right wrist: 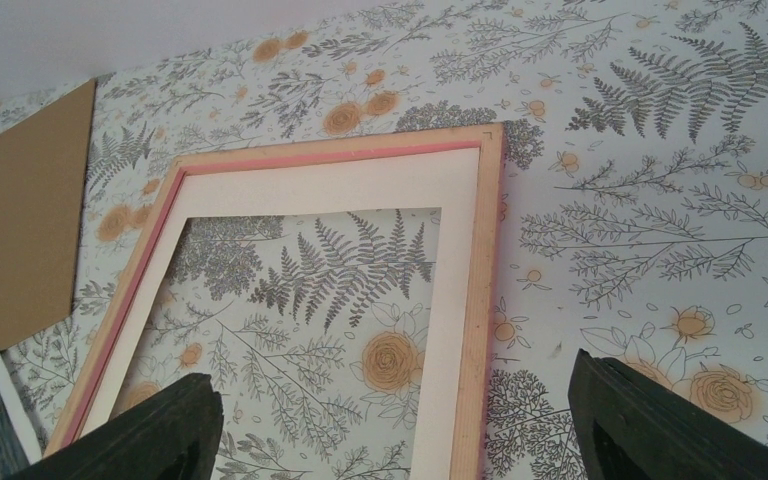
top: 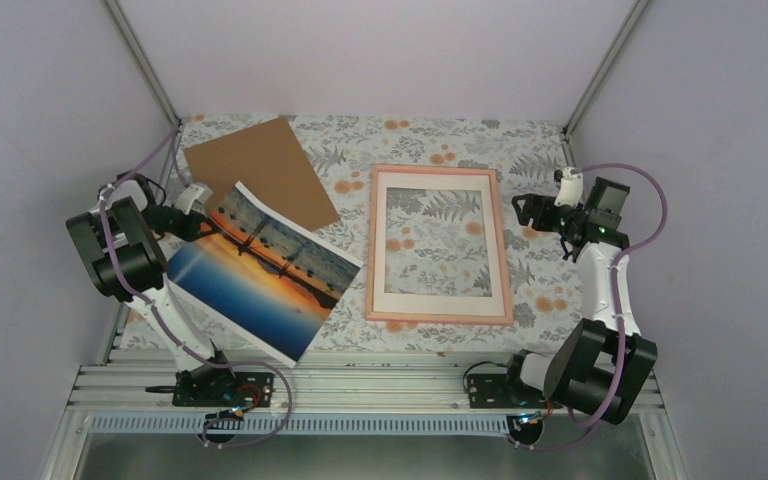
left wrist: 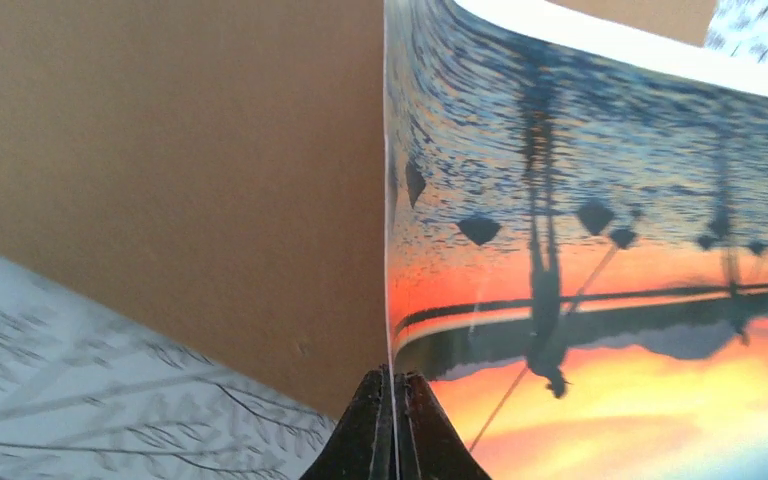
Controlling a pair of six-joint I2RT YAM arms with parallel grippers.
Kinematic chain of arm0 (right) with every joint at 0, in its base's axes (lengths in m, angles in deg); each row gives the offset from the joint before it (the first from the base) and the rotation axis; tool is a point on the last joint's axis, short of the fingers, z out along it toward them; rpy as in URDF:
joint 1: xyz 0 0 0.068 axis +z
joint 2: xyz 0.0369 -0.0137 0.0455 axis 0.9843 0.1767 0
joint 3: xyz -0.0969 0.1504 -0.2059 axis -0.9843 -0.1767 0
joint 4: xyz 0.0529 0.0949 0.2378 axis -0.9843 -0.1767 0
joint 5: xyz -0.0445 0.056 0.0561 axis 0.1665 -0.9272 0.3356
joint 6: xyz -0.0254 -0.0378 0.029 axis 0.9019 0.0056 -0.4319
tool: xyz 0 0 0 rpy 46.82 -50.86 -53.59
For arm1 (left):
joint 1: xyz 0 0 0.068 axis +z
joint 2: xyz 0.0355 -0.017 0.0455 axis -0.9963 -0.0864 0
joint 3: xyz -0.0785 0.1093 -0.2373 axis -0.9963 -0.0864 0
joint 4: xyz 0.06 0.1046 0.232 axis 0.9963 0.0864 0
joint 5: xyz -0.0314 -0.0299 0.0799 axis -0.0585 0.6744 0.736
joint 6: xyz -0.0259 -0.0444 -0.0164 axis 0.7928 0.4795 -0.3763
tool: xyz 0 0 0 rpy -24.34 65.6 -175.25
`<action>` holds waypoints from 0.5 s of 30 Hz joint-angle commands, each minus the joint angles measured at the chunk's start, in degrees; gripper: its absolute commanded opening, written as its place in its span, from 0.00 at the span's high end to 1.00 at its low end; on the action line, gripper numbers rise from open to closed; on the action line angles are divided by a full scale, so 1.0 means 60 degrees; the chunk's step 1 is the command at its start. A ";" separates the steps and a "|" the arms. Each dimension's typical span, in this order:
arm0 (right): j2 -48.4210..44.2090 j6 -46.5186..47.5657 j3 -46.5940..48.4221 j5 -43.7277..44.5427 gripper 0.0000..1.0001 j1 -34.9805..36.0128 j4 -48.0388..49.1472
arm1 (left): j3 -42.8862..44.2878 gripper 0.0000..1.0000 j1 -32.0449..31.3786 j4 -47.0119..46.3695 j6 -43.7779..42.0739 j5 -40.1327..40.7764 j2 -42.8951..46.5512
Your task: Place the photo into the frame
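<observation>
The photo (top: pixel 250 270), an orange sunset over blue water, lies at the table's left, partly over a brown cardboard sheet (top: pixel 260 170). My left gripper (top: pixel 194 214) is shut on the photo's far-left edge. In the left wrist view the thin white edge runs between the closed fingertips of the left gripper (left wrist: pixel 393 380), and the photo (left wrist: pixel 600 250) curves upward. The pink frame (top: pixel 371 245) lies flat at the table's centre with a white mat (top: pixel 384 296) inside it. My right gripper (top: pixel 526 212) hangs open just right of the frame. In the right wrist view the right gripper (right wrist: pixel 392 375) straddles the frame's right rail (right wrist: pixel 485 260).
A floral cloth (top: pixel 540 150) covers the table. The cardboard sheet (left wrist: pixel 170 150) fills the left of the left wrist view and shows at the left edge (right wrist: pixel 20 220) of the right wrist view. White walls close in the back and both sides.
</observation>
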 commanded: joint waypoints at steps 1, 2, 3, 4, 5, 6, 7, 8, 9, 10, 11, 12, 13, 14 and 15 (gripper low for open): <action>0.0061 -0.0042 0.0166 0.0136 0.14 0.0068 0.0079 | 0.1667 0.98 -0.0135 0.0820 0.0557 -0.1359 0.0831; 0.0051 -0.0063 0.0143 0.0163 0.14 0.0068 0.0093 | 0.2116 0.98 -0.0249 0.0942 0.0842 -0.1505 0.0961; 0.0030 -0.0073 0.0111 0.0172 0.15 0.0068 0.0115 | 0.2632 0.98 -0.0336 0.1008 0.1180 -0.1635 0.1062; 0.0007 -0.0085 0.0080 0.0175 0.15 0.0068 0.0131 | 0.3167 0.98 -0.0440 0.1059 0.1497 -0.1766 0.1146; -0.0016 -0.0102 0.0043 0.0175 0.15 0.0068 0.0156 | 0.3813 0.98 -0.0582 0.1047 0.1877 -0.1795 0.1188; -0.0025 -0.0116 0.0020 0.0166 0.15 0.0065 0.0172 | 0.4441 0.98 -0.0757 0.0970 0.2291 -0.1739 0.1207; -0.0040 -0.0118 -0.0005 0.0174 0.15 0.0066 0.0180 | 0.5153 0.98 -0.0949 0.0831 0.2727 -0.1622 0.1217; -0.0055 -0.0133 -0.0024 0.0183 0.15 0.0068 0.0194 | 0.5864 0.98 -0.1184 0.0654 0.3086 -0.1347 0.1198; -0.0066 -0.0144 -0.0029 0.0180 0.15 0.0064 0.0205 | 0.6503 0.97 -0.1473 0.0463 0.3365 -0.1051 0.1192; -0.0078 -0.0144 -0.0026 0.0196 0.15 0.0068 0.0198 | 0.7145 0.98 -0.1861 0.0234 0.3618 -0.0558 0.1173; -0.0113 -0.0138 -0.0028 0.0191 0.15 0.0046 0.0198 | 0.7684 0.98 -0.2284 -0.0074 0.3810 0.0068 0.1167; -0.0136 -0.0141 -0.0040 0.0212 0.15 0.0053 0.0200 | 0.8230 0.98 -0.2766 -0.0367 0.3922 0.0719 0.1124; -0.0171 -0.0140 -0.0054 0.0235 0.15 0.0053 0.0200 | 0.8712 0.98 -0.3330 -0.0613 0.3831 0.1469 0.1056; -0.0198 -0.0134 -0.0058 0.0260 0.15 0.0050 0.0198 | 0.9113 0.98 -0.3882 -0.0803 0.3604 0.2101 0.0962; -0.0230 -0.0141 -0.0058 0.0296 0.15 0.0053 0.0187 | 0.9468 0.98 -0.4504 -0.0933 0.3283 0.2676 0.0875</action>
